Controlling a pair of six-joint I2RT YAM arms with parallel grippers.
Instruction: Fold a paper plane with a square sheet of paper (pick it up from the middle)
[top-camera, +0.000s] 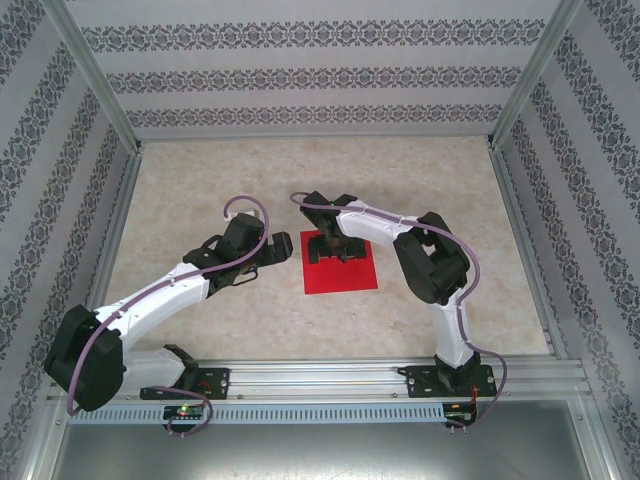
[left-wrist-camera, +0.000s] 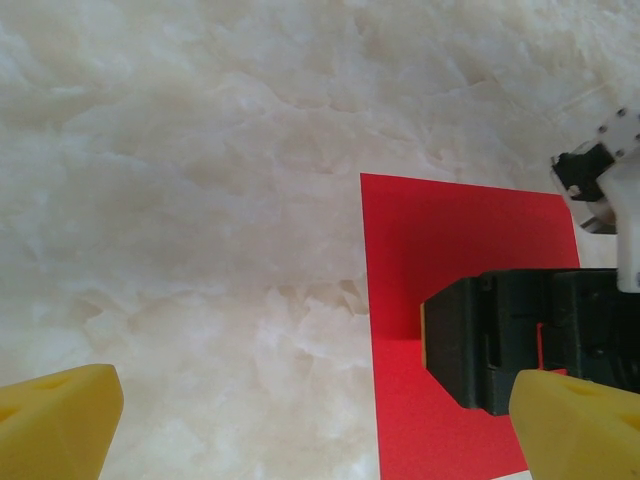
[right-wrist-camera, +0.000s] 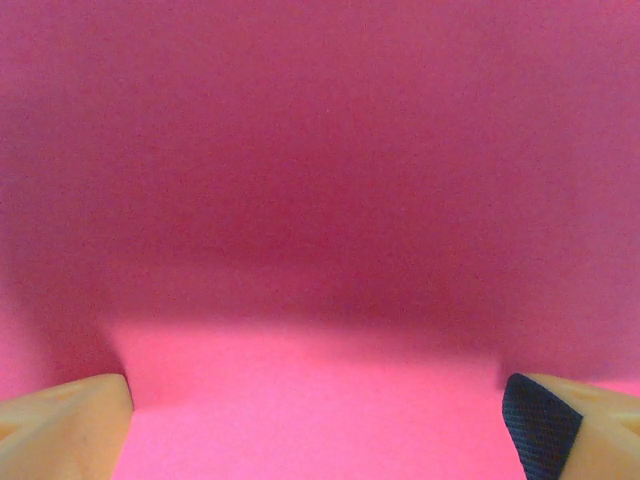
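The sheet (top-camera: 345, 275) lies flat on the table (top-camera: 200, 190), a little right of centre between the two arms, square and with no crease showing, so the folding has not begun. The right gripper (top-camera: 335, 248) hangs low over the far half of the sheet, pointing down at it with its jaws spread wide and nothing between them. From its wrist camera red paper runs from edge to edge, with a dark shadow close under the fingers. Whether the tips already touch the paper I cannot tell. This low pose over the inner part of the sheet fits the instruction to pick it up from the middle, since a pinch there would probably lift the paper evenly instead of dragging a corner. The left gripper (top-camera: 278, 250) waits just beside the sheet's left edge, also wide open and empty, mostly above bare table and aimed toward the sheet. I judge it is held there to leave the right arm room while staying close enough to press or catch an edge once the sheet comes up. Thin paper lying flat is hard to grasp, so the jaws will likely need to close gently to raise a small ridge.
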